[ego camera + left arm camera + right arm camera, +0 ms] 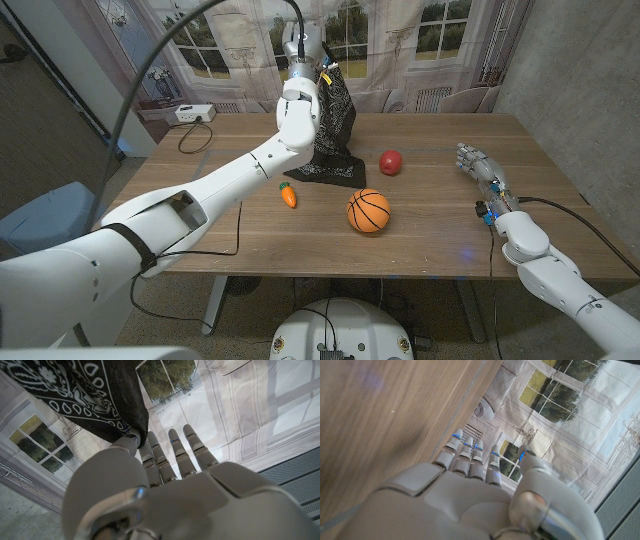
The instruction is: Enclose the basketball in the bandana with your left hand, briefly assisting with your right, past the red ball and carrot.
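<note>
Left hand [303, 52] pinched the bandana [333, 125] and held it high, lower edge trailing on the surface [430, 240], likely to shake it open | basketball [368, 211] sat bare in front, between carrot [289, 195] and red ball [390, 161] | right hand [480, 165] waited apart, fingers loose, holding nothing.

The bandana is partly hidden behind the left hand and arm that lift it; the left wrist view's edge cuts the cloth off.
</note>
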`<action>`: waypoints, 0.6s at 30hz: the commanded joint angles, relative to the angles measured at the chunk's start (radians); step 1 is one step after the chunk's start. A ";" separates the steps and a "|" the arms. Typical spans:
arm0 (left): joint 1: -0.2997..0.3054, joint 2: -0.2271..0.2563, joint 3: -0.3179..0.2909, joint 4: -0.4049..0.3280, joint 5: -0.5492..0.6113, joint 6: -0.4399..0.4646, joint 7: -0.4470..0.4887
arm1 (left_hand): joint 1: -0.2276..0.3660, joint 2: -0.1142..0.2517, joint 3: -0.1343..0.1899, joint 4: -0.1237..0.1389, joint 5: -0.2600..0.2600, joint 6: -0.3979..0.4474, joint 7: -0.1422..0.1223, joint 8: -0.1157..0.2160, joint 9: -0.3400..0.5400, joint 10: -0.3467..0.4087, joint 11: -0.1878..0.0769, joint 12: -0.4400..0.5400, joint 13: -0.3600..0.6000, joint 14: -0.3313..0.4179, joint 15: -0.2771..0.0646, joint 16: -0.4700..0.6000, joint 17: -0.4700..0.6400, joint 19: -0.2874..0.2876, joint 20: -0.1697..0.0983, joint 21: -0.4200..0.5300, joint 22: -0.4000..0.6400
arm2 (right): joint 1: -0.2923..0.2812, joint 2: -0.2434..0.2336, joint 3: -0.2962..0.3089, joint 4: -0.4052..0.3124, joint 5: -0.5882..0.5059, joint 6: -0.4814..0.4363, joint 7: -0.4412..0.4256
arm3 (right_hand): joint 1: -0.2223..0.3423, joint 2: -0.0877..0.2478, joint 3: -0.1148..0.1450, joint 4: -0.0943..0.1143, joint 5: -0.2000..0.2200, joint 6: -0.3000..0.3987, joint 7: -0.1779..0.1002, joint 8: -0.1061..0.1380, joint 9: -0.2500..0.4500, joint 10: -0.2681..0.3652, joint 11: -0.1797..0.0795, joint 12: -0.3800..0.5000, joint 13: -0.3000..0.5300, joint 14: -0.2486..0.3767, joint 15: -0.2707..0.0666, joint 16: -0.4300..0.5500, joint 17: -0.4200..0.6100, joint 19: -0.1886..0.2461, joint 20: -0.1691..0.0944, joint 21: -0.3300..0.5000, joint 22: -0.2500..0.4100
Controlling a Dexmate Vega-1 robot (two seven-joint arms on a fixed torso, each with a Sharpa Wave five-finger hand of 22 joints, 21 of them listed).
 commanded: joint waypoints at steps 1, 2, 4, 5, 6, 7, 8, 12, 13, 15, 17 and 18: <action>0.008 -0.013 -0.100 -0.064 -0.179 -0.055 0.034 | 0.000 0.012 0.005 0.015 0.008 -0.013 -0.001 0.014 0.014 0.000 -0.001 -0.005 0.005 -0.005 -0.095 -0.003 0.006 -0.002 0.002 0.009 0.002 | 0.008 -0.034 -0.040 -0.069 -0.113 -0.100 -0.063 | 0.016 -0.006 0.002 -0.004 -0.001 -0.007 0.000 -0.003 -0.001 -0.006 -0.008 -0.001 0.004 -0.004 -0.006 -0.006 0.001 0.000 0.002 0.000 0.002; 0.002 -0.010 -0.099 -0.071 -0.187 -0.050 0.018 | -0.001 0.011 0.007 0.017 0.009 -0.011 -0.001 0.019 0.018 0.002 -0.003 -0.004 0.006 -0.004 -0.095 -0.003 0.006 -0.002 -0.001 0.010 0.002 | 0.013 -0.036 -0.044 -0.069 -0.113 -0.101 -0.054 | 0.016 -0.007 0.001 -0.004 -0.001 -0.007 0.000 -0.003 -0.001 -0.005 -0.008 -0.001 0.004 -0.005 -0.007 -0.006 0.001 0.000 0.002 0.000 0.002; 0.010 -0.015 -0.119 -0.086 -0.226 -0.059 0.037 | -0.001 0.009 0.011 0.019 0.009 -0.006 0.003 0.030 0.025 0.005 0.000 -0.005 0.007 -0.007 -0.094 -0.007 0.006 -0.002 -0.005 0.011 0.002 | 0.022 -0.036 -0.054 -0.073 -0.127 -0.105 -0.055 | 0.018 -0.009 0.001 -0.004 -0.002 -0.008 -0.001 -0.003 -0.001 -0.005 -0.008 -0.001 0.004 -0.005 -0.008 -0.006 0.001 -0.001 0.002 -0.001 0.002; 0.007 -0.012 -0.120 -0.092 -0.237 -0.060 0.031 | -0.001 0.009 0.012 0.019 0.009 -0.006 0.004 0.032 0.027 0.005 -0.001 -0.005 0.007 -0.007 -0.094 -0.007 0.006 -0.003 -0.004 0.011 0.002 | 0.025 -0.040 -0.059 -0.076 -0.131 -0.109 -0.049 | 0.019 -0.010 0.001 -0.004 -0.002 -0.008 -0.001 -0.003 -0.001 -0.005 -0.008 -0.001 0.004 -0.005 -0.008 -0.006 0.001 -0.001 0.002 -0.001 0.002; 0.003 -0.008 -0.117 -0.095 -0.240 -0.060 0.033 | -0.001 0.008 0.014 0.019 0.009 -0.007 0.006 0.036 0.029 0.007 -0.001 -0.005 0.007 -0.007 -0.094 -0.008 0.006 -0.005 -0.003 0.011 0.003 | 0.029 -0.037 -0.062 -0.076 -0.135 -0.110 -0.051 | 0.019 -0.010 0.001 -0.004 -0.002 -0.008 -0.001 -0.003 -0.001 -0.004 -0.008 -0.001 0.004 -0.005 -0.008 -0.006 0.001 -0.001 0.002 -0.001 0.002; 0.004 -0.009 -0.124 -0.099 -0.257 -0.064 0.040 | 0.000 0.008 0.017 0.020 0.009 -0.008 0.013 0.041 0.034 0.005 0.003 -0.006 0.007 -0.008 -0.090 -0.010 0.006 -0.006 -0.003 0.012 0.003 | 0.034 -0.040 -0.067 -0.079 -0.145 -0.115 -0.052 | 0.020 -0.011 0.000 -0.003 -0.002 -0.008 -0.001 -0.003 -0.001 -0.005 -0.008 -0.001 0.004 -0.005 -0.009 -0.006 0.001 -0.001 0.001 -0.001 0.002; 0.006 -0.011 -0.134 -0.105 -0.276 -0.065 0.041 | 0.000 0.008 0.018 0.020 0.008 -0.012 0.014 0.042 0.036 0.005 0.003 -0.007 0.008 -0.008 -0.089 -0.011 0.006 -0.007 -0.002 0.012 0.003 | 0.038 -0.043 -0.072 -0.081 -0.149 -0.120 -0.047 | 0.021 -0.011 0.000 -0.003 -0.003 -0.008 -0.001 -0.003 -0.001 -0.004 -0.008 -0.001 0.004 -0.005 -0.008 -0.006 0.001 -0.001 0.002 -0.001 0.002; 0.023 0.014 -0.237 -0.149 -0.488 -0.196 -0.006 | -0.002 0.010 0.026 0.026 0.009 -0.030 0.021 0.052 0.049 -0.005 0.009 -0.013 0.009 -0.014 -0.083 -0.016 0.008 -0.014 0.007 0.012 0.003 | 0.057 -0.037 -0.090 -0.080 -0.170 -0.130 -0.050 | 0.025 -0.014 0.000 -0.003 -0.004 -0.010 -0.001 -0.003 -0.001 -0.006 -0.010 -0.002 0.004 -0.006 -0.010 -0.007 0.001 -0.002 0.001 -0.001 0.002; 0.022 0.024 -0.264 -0.155 -0.558 -0.231 -0.044 | -0.003 0.011 0.029 0.029 0.010 -0.036 0.021 0.055 0.054 -0.012 0.010 -0.017 0.010 -0.019 -0.082 -0.018 0.009 -0.014 0.009 0.013 0.004 | 0.061 -0.040 -0.093 -0.081 -0.173 -0.138 -0.047 | 0.026 -0.015 0.000 -0.003 -0.004 -0.011 -0.002 -0.003 -0.001 -0.006 -0.011 -0.002 0.004 -0.006 -0.011 -0.007 0.001 -0.002 0.001 -0.001 0.002; 0.024 0.029 -0.311 -0.151 -0.677 -0.291 -0.080 | -0.004 0.012 0.032 0.033 0.011 -0.048 0.024 0.058 0.059 -0.018 0.011 -0.020 0.011 -0.022 -0.077 -0.019 0.010 -0.020 0.014 0.013 0.004 | 0.071 -0.035 -0.100 -0.071 -0.166 -0.132 -0.035 | 0.027 -0.016 -0.001 -0.003 -0.004 -0.013 -0.003 -0.004 -0.001 -0.007 -0.011 -0.002 0.004 -0.007 -0.012 -0.008 0.001 -0.002 0.001 -0.001 0.002; 0.015 0.045 -0.308 -0.156 -0.705 -0.301 -0.081 | -0.004 0.017 0.038 0.039 0.014 -0.057 0.032 0.065 0.068 -0.021 0.014 -0.023 0.012 -0.024 -0.073 -0.020 0.013 -0.024 0.019 0.013 0.005 | 0.080 -0.036 -0.107 -0.066 -0.168 -0.129 -0.025 | 0.029 -0.017 -0.001 -0.002 -0.005 -0.013 -0.002 -0.004 -0.001 -0.007 -0.012 -0.003 0.004 -0.006 -0.012 -0.007 0.001 -0.003 0.001 -0.001 0.002; 0.015 0.045 -0.320 -0.159 -0.739 -0.305 -0.086 | -0.004 0.017 0.040 0.042 0.015 -0.062 0.032 0.067 0.071 -0.021 0.014 -0.024 0.013 -0.025 -0.073 -0.020 0.014 -0.026 0.022 0.013 0.006 | 0.083 -0.032 -0.110 -0.066 -0.175 -0.130 -0.033 | 0.030 -0.018 -0.001 -0.002 -0.005 -0.014 -0.003 -0.004 -0.001 -0.007 -0.012 -0.003 0.004 -0.006 -0.011 -0.007 0.001 -0.003 0.001 -0.001 0.002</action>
